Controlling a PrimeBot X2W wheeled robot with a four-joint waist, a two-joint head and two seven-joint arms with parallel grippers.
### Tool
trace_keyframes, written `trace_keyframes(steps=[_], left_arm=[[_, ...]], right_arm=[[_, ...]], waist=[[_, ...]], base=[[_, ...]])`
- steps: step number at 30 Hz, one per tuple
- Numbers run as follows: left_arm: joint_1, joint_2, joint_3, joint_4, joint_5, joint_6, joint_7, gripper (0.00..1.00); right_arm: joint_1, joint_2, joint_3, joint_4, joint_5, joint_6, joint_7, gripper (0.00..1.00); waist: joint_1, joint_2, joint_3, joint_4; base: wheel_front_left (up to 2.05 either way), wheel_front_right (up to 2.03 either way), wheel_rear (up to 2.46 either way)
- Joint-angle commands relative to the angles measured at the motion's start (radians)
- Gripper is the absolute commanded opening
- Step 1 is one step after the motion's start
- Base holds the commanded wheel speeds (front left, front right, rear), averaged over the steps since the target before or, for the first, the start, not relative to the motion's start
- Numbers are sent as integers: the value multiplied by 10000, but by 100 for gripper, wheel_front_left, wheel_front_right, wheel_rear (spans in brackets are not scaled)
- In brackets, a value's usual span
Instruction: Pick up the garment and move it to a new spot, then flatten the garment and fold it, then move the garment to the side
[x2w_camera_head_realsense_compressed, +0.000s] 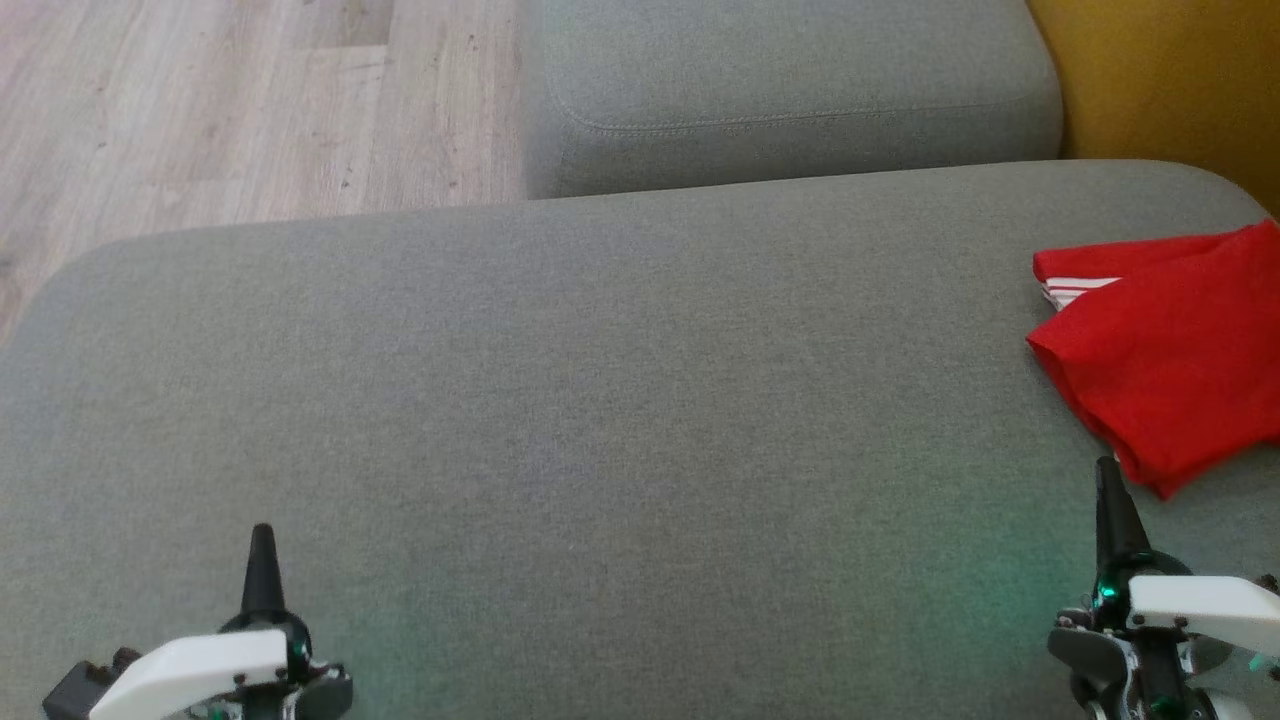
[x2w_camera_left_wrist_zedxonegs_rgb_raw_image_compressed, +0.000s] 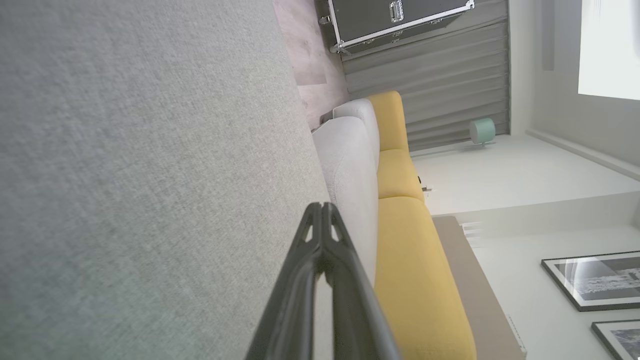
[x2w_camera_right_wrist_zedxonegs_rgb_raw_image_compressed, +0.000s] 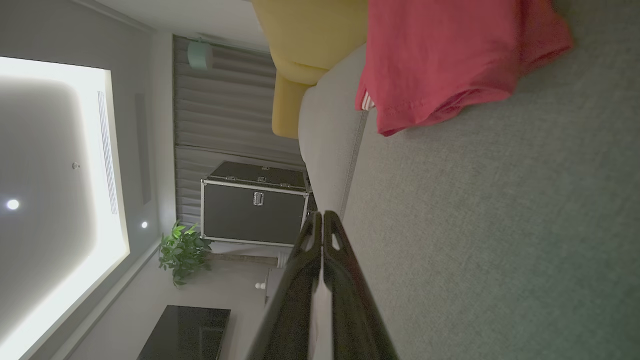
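left hand (x2w_camera_head_realsense_compressed: 262, 535): black, long, tapered | right hand (x2w_camera_head_realsense_compressed: 1106, 470): same | wrist shells (x2w_camera_head_realsense_compressed: 200, 668): white

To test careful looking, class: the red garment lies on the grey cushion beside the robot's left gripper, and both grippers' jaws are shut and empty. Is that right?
No. The red garment lies beside the right gripper, not the left gripper, as the head view shows. It is on the grey cushion, and both grippers' jaws are shut and empty.

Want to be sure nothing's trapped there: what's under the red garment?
The red garment lies directly on the grey sofa cushion. Anything else beneath the cloth is covered and cannot be seen.
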Motion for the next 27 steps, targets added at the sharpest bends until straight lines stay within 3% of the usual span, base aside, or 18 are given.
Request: trace_keyframes(steps=[1, 17, 27], left_arm=[[-634, 127, 359, -257, -255, -91, 54, 0], [-1171, 105, 733, -111, -2195, -326, 542, 0], [-1188, 74, 785, -104, -2209, -332, 589, 0]], right_arm=[[-583, -219, 127, -317, 283, -6, 77, 0], [-1091, -213, -114, -275, 2174, -7, 552, 0], [-1107, -188, -156, -271, 2192, -7, 593, 0]], waist=[[0, 0, 11, -4], [0, 0, 188, -76], [0, 0, 193, -78]], base=[[0, 0, 0], [0, 0, 0], [0, 0, 0]])
